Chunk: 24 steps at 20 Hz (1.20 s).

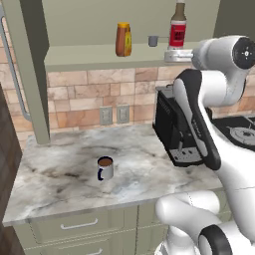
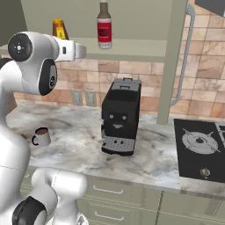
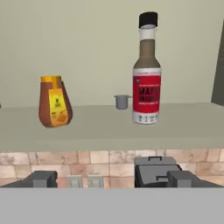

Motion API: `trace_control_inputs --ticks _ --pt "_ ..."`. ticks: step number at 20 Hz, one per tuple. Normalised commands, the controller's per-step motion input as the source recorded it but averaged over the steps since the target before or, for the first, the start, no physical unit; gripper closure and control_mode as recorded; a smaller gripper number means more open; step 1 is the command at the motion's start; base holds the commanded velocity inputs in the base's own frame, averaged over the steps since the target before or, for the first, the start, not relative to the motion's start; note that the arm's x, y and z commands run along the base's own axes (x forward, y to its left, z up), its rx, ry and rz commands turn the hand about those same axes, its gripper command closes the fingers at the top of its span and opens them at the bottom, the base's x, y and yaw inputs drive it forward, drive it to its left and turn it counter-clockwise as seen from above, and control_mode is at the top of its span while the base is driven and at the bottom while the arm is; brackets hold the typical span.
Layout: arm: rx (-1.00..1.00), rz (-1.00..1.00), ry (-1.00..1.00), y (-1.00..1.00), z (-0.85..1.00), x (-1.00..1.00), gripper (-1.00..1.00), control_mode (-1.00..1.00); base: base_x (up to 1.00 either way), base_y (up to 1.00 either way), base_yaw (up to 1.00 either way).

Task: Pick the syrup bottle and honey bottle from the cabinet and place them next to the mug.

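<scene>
- Syrup bottle (image 3: 147,74): one, upright on the shelf board of the cabinet (image 1: 99,57); tall, slim and brown, black cap, red-and-white label whose big letters look like "MAP"; smaller print unreadable.
- One honey bottle (image 3: 54,101), well to its side on the same shelf: squat, amber-orange, orange cap, yellowish label, writing too small to read.
- One small grey cup (image 3: 122,101) between them, further back.
- One mug (image 1: 105,168) on the marble surface (image 1: 60,174) below, white and dark blue, brown liquid inside.
- One black coffee machine (image 2: 119,116) on that surface.
- Pincer (image 3: 109,178): spread apart, grasping nothing, facing the shelf.

small grey measuring cup (image 3: 122,101) upright on shelf, black coffee machine (image 2: 120,116) on marble counter (image 1: 64,167), black stovetop (image 2: 200,149) at right, two wall outlets (image 1: 114,115), brick backsplash (image 1: 99,94)
</scene>
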Motion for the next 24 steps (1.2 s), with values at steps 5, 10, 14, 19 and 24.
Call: trace_control_inputs --ticks 5,10,14,19,24 --pt "0.00 0.00 -0.08 0.00 0.42 0.07 -1.00 -1.00 0.00 0.00 0.00" --pt "-0.03 0.00 0.00 -0.04 -0.12 0.05 -1.00 -1.00 0.00 0.00 0.00" --pt "0.00 -0.03 0.00 -0.27 -0.04 0.09 -1.00 -1.00 0.00 0.00 0.00" --pt "0.00 -0.01 0.01 -0.31 0.00 0.29 -1.00 -1.00 0.00 0.00 0.00" --pt "0.00 0.00 0.03 -0.27 0.00 0.38 -1.00 -1.00 0.00 0.00 0.00"
